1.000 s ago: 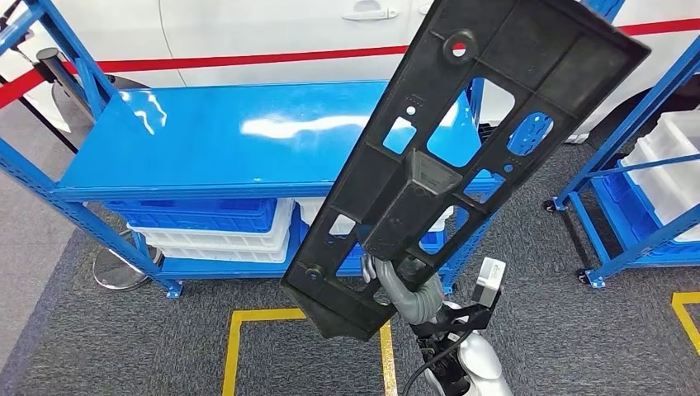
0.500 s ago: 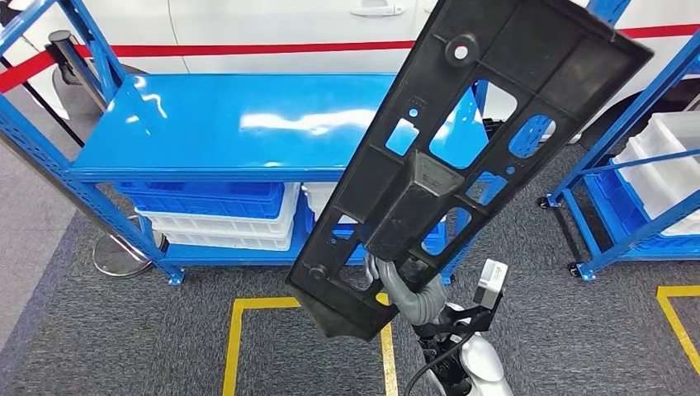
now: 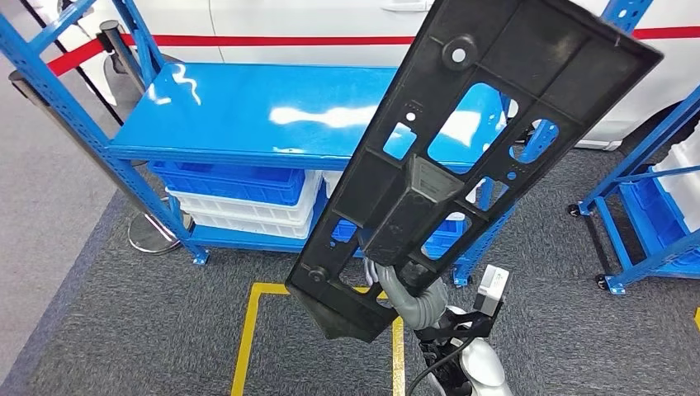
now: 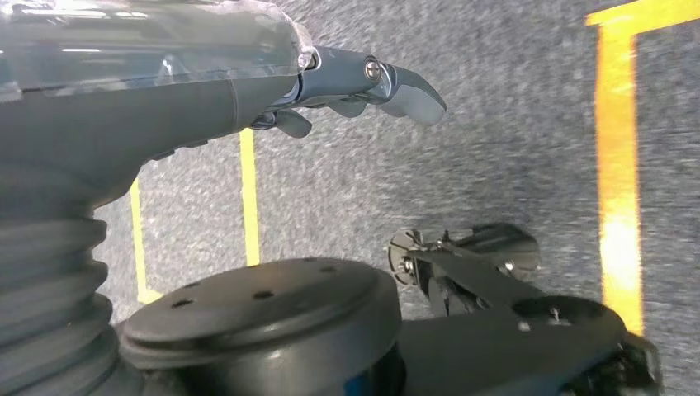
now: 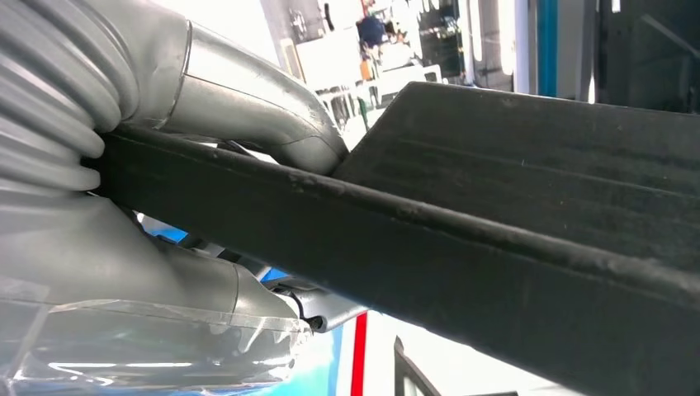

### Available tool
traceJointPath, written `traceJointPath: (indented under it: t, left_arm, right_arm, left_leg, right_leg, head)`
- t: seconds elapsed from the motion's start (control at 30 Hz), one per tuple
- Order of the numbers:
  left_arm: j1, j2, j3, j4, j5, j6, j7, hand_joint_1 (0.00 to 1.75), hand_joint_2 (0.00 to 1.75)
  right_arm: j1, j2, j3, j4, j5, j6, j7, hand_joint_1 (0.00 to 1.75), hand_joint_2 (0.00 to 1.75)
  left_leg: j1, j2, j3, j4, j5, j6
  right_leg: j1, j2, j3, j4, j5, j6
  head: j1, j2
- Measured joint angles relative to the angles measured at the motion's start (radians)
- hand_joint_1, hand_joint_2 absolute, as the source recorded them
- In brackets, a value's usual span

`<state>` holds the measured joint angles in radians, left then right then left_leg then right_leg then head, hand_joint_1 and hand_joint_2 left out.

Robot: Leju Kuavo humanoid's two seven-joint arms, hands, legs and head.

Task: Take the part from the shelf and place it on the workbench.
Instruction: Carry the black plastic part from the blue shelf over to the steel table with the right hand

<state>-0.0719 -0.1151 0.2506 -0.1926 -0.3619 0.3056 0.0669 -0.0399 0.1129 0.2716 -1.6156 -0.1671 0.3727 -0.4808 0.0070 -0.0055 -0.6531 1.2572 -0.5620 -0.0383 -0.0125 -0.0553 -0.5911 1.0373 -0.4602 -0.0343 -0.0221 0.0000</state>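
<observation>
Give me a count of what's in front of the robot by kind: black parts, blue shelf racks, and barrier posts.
Black part: 1
Blue shelf racks: 2
Barrier posts: 2
Total: 5

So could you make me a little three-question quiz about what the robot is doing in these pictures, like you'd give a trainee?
1. True or false: the right hand grips the black part near its lower end.
2. Multiple choice: what lies on the blue top of the shelf unit? A) a white bin B) nothing that shows, only glare C) the black part
3. Fill in: the left hand hangs over grey carpet marked with ______ lines.

Key: 1 true; 2 B; 3 yellow.
</observation>
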Motion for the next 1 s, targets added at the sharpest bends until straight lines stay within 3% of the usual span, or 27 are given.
traceJointPath:
  t: [0.03,0.1,0.17,0.23,0.3,0.33,0.37,0.43,0.47,0.5,0.57,0.63,0.67,0.73,0.8,0.87,0.93,0.97,1.0]
  left_arm:
    - [0.001,0.000,0.000,0.000,0.000,0.000,0.000,0.00,1.75]
    - [0.001,0.001,0.000,0.000,-0.002,-0.001,0.002,0.00,1.75]
    - [0.002,0.001,0.000,0.000,-0.004,-0.001,0.002,0.00,1.75]
    - [0.004,0.002,0.000,0.000,-0.005,-0.001,0.003,0.00,1.75]
    - [0.005,0.002,0.000,0.000,-0.004,0.000,0.004,0.00,1.75]
    - [0.005,0.002,0.000,0.000,-0.004,0.000,0.005,0.00,1.75]
    - [0.004,0.002,0.000,0.000,-0.004,0.000,0.005,0.00,1.75]
    - [0.003,0.002,0.000,0.000,-0.003,0.000,0.005,0.00,1.75]
    - [0.003,0.001,0.000,0.000,-0.003,0.000,0.005,0.00,1.75]
    - [0.003,0.001,0.000,0.000,-0.004,0.000,0.004,0.00,1.75]
    - [0.002,0.000,0.000,0.000,-0.004,0.000,0.004,0.00,1.75]
    - [-0.002,-0.002,0.000,0.000,-0.005,0.000,0.004,0.00,1.75]
    - [-0.002,-0.003,0.000,0.000,-0.005,0.000,0.004,0.00,1.75]
    - [-0.001,-0.003,0.000,0.000,-0.005,0.000,0.004,0.00,1.75]
    - [0.002,-0.002,0.000,0.000,-0.006,0.000,0.004,0.00,1.75]
    - [0.000,0.000,0.001,0.000,-0.006,0.001,0.003,0.00,1.75]
    - [-0.003,0.000,0.001,0.000,-0.005,0.001,0.003,0.00,1.75]
    - [-0.004,0.000,0.001,0.000,-0.005,0.001,0.002,0.00,1.75]
    - [-0.004,0.001,0.001,0.000,-0.005,0.001,0.002,0.00,1.75]
  right_arm:
    - [0.001,0.000,0.000,-0.001,0.001,0.000,0.000,1.75,1.75]
    - [0.001,0.001,0.000,-0.005,0.005,0.001,-0.001,1.75,1.75]
    - [0.000,0.002,0.000,-0.008,0.010,0.002,-0.001,1.75,1.75]
    - [-0.001,0.003,0.000,-0.008,0.012,0.002,-0.001,1.75,1.75]
    - [-0.002,0.004,0.000,-0.008,0.012,0.003,-0.001,1.75,1.75]
    - [-0.003,0.004,0.000,-0.008,0.012,0.003,-0.001,1.75,1.75]
    - [-0.002,0.003,0.000,-0.008,0.012,0.003,-0.001,1.75,1.75]
    - [-0.001,0.003,0.000,-0.006,0.013,0.004,-0.001,1.75,1.75]
    - [-0.001,0.003,0.000,-0.005,0.013,0.004,-0.001,1.75,1.75]
    - [-0.001,0.003,0.000,-0.005,0.013,0.004,-0.001,1.75,1.75]
    - [-0.001,0.003,0.000,-0.005,0.013,0.004,-0.001,1.75,1.75]
    - [-0.001,0.003,0.000,-0.006,0.014,0.005,-0.002,1.75,1.75]
    - [0.000,0.003,0.000,-0.006,0.014,0.005,-0.002,1.75,1.75]
    - [0.001,0.004,0.000,-0.007,0.014,0.006,-0.002,1.75,1.75]
    - [0.000,0.006,0.000,-0.008,0.015,0.007,-0.002,1.75,1.75]
    - [-0.001,0.008,-0.001,-0.008,0.016,0.008,-0.002,1.75,1.75]
    - [0.000,0.009,-0.001,-0.008,0.017,0.008,-0.003,1.75,1.75]
    - [0.001,0.009,-0.001,-0.008,0.017,0.008,-0.003,1.75,1.75]
    - [0.001,0.009,-0.001,-0.008,0.017,0.008,-0.003,1.75,1.75]
  left_leg:
    - [0.000,0.011,0.043,-0.065,0.029,0.001]
    - [-0.006,0.056,0.119,-0.198,0.066,0.011]
    - [-0.015,0.078,0.135,-0.248,0.072,0.026]
    - [-0.014,0.058,0.125,-0.251,0.084,0.042]
    - [-0.009,0.040,0.118,-0.258,0.099,0.058]
    - [-0.007,0.031,0.113,-0.260,0.107,0.064]
    - [-0.007,0.020,0.104,-0.260,0.114,0.068]
    - [-0.010,-0.003,0.086,-0.257,0.125,0.071]
    - [-0.011,-0.015,0.078,-0.255,0.130,0.070]
    - [-0.012,-0.027,0.072,-0.251,0.133,0.069]
    - [-0.012,-0.052,0.061,-0.243,0.138,0.065]
    - [-0.012,-0.073,0.048,-0.232,0.143,0.057]
    - [-0.011,-0.082,0.042,-0.230,0.147,0.051]
    - [-0.008,-0.100,0.034,-0.233,0.156,0.037]
    - [-0.008,-0.083,0.022,-0.215,0.141,0.025]
    - [-0.008,-0.037,-0.010,-0.128,0.078,0.015]
    - [-0.004,-0.012,-0.051,-0.003,0.008,0.005]
    - [-0.002,-0.006,-0.058,0.036,-0.008,0.002]
    - [0.000,-0.002,-0.047,0.038,-0.005,0.000]
  right_leg:
    - [0.000,-0.008,-0.002,0.001,0.002,0.002]
    - [0.003,-0.025,-0.005,0.002,0.007,0.009]
    - [0.007,-0.044,-0.007,0.002,0.013,0.019]
    - [0.008,-0.060,-0.008,0.001,0.017,0.030]
    - [0.003,-0.024,-0.018,0.027,-0.011,0.040]
    - [0.001,0.005,-0.034,0.069,-0.043,0.044]
    - [0.000,0.032,-0.058,0.129,-0.083,0.046]
    - [0.000,0.049,-0.105,0.250,-0.140,0.047]
    - [0.001,0.051,-0.111,0.272,-0.142,0.045]
    - [0.001,0.053,-0.096,0.254,-0.124,0.043]
    - [0.000,0.078,-0.025,0.131,-0.066,0.034]
    - [-0.001,0.114,0.026,0.028,-0.034,0.031]
    - [0.000,0.125,0.032,0.010,-0.033,0.030]
    - [0.001,0.109,0.029,0.006,-0.025,0.025]
    - [-0.002,0.085,0.027,-0.002,-0.015,0.014]
    - [-0.004,0.059,0.022,-0.006,-0.007,0.006]
    - [-0.003,0.032,0.012,-0.006,-0.001,0.004]
    - [-0.002,0.018,0.007,-0.005,0.002,0.005]
    - [-0.002,0.004,0.002,-0.005,0.005,0.006]
  head:
    - [0.000,0.000]
    - [0.000,0.000]
    - [0.001,0.000]
    - [0.001,0.000]
    - [0.002,0.000]
    - [0.002,0.000]
    - [0.002,0.000]
    - [0.002,0.000]
    - [0.002,0.000]
    - [0.002,0.000]
    - [0.002,0.000]
    - [0.002,0.000]
    - [0.002,0.000]
    - [0.002,0.000]
    - [0.000,0.000]
    - [-0.004,0.000]
    - [-0.007,0.000]
    - [-0.007,0.000]
    - [-0.007,0.000]
